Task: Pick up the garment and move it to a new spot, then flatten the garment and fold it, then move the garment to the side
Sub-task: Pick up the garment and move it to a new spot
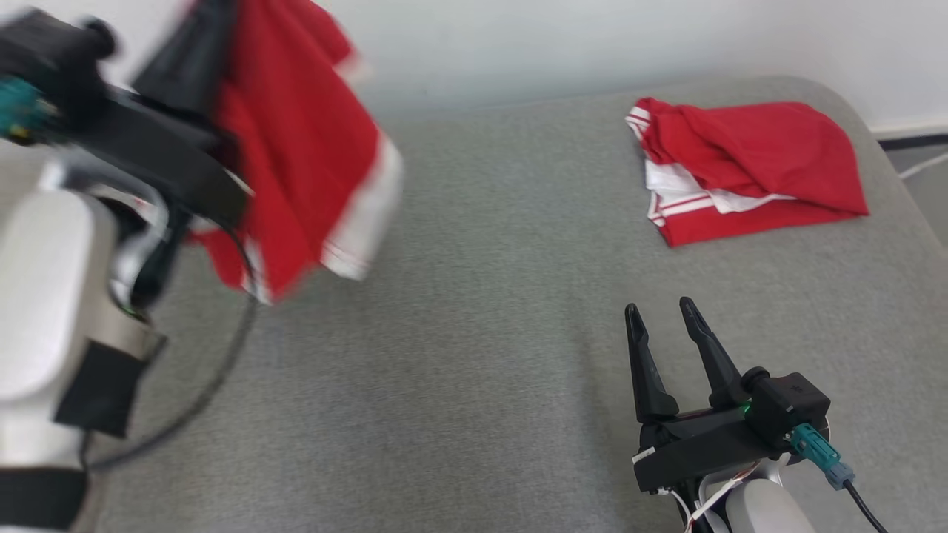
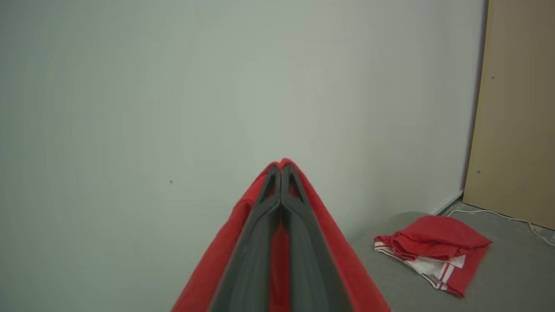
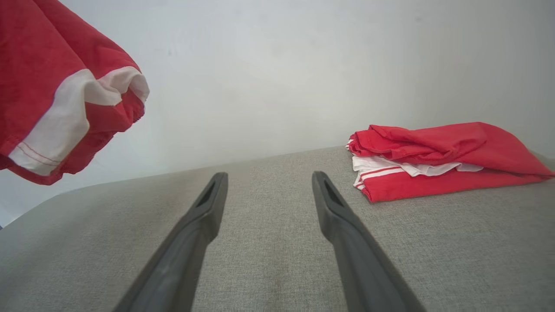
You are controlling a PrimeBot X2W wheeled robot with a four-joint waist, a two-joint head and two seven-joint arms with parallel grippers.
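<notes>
Grip locked! Left gripper [image 2: 281, 168] pinches the garment [image 1: 296, 148], which hangs from its fingers, clear of the grey cushion [image 1: 474, 355]. Right gripper [image 1: 658, 305] spread, empty; folded red garment [image 1: 748, 163] lies ahead, right of its tips.

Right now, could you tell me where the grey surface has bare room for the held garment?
Bare: the grey middle between the held garment in the left claw and the folded red garment, also ahead of the right claw. Crowded: far right corner.
</notes>
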